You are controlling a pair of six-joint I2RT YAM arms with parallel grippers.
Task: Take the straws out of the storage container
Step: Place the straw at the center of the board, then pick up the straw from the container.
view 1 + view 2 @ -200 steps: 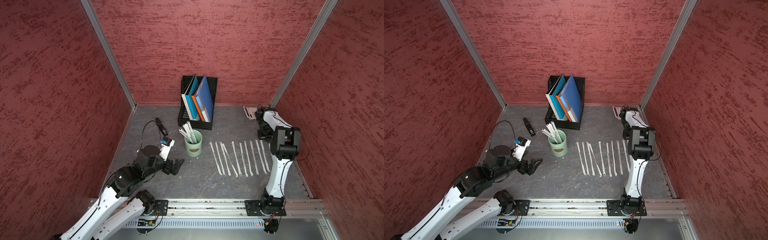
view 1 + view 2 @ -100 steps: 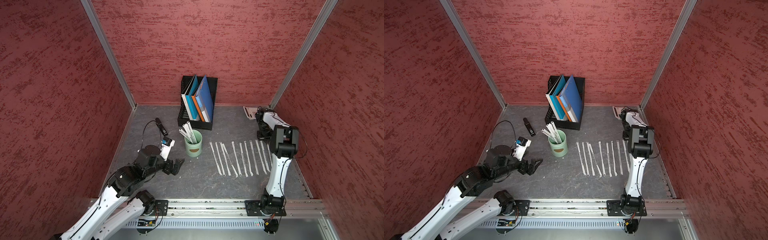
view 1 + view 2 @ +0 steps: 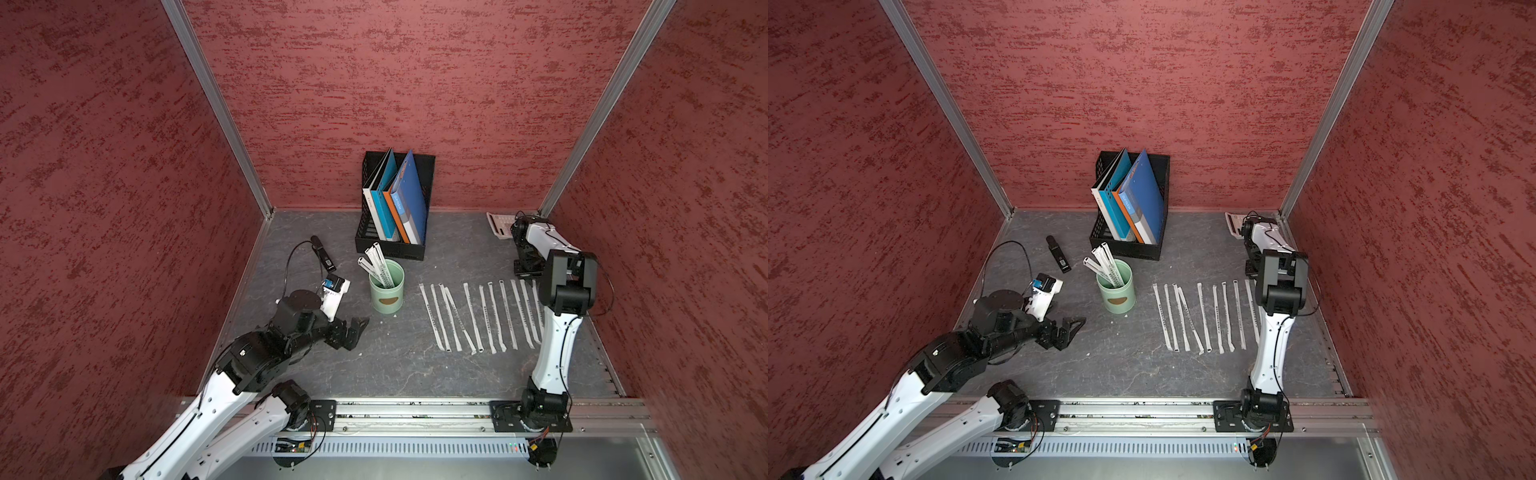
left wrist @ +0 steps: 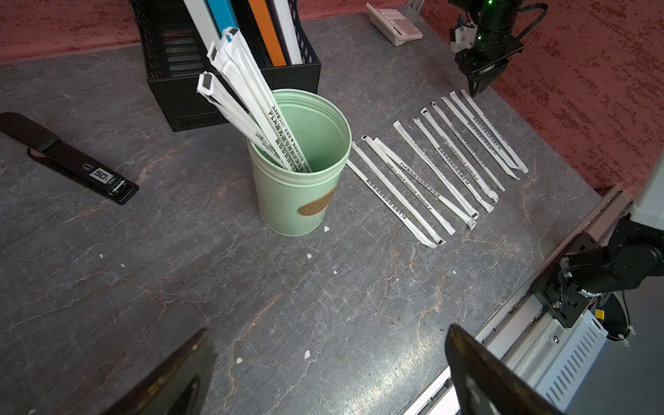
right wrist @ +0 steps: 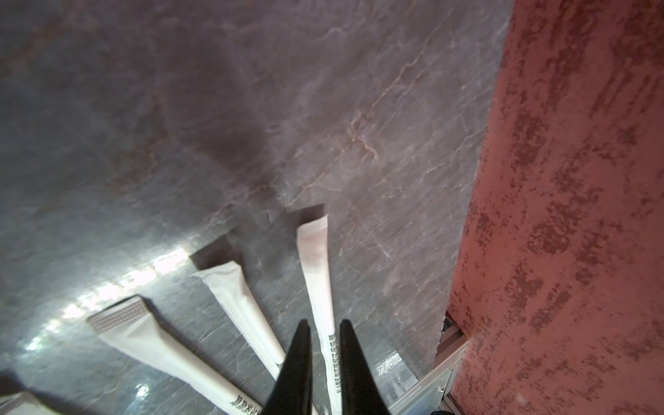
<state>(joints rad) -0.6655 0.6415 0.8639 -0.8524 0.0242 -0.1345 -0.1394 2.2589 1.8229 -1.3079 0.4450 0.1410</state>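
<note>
The desk is walled in red on 3 sides. At the back stands a black mesh file rack with blue, white and orange folders. Just in front of it, close but apart, is the mint-green storage container, upright, its brown oval mark facing the front. About 4 or 5 straws are in it, leaning back and left so their tops cross in front of the rack. A black stapler lies left of the rack, and a white calculator sits in the back right corner. About 10 more wrapped straws lie flat in a row right of the container, roughly parallel; in both top views the right arm's elbow covers the end of that row nearest the right wall. A few white scraps dot the desk near the container.

The left gripper hangs well above the desk, front-left of the container and well apart from it, its jaws spread wide around nothing. The right gripper points down over the straw nearest the wall, its jaws a narrow slit apart on either side of that straw, which lies flat on the desk. I cannot tell whether they touch it.
</note>
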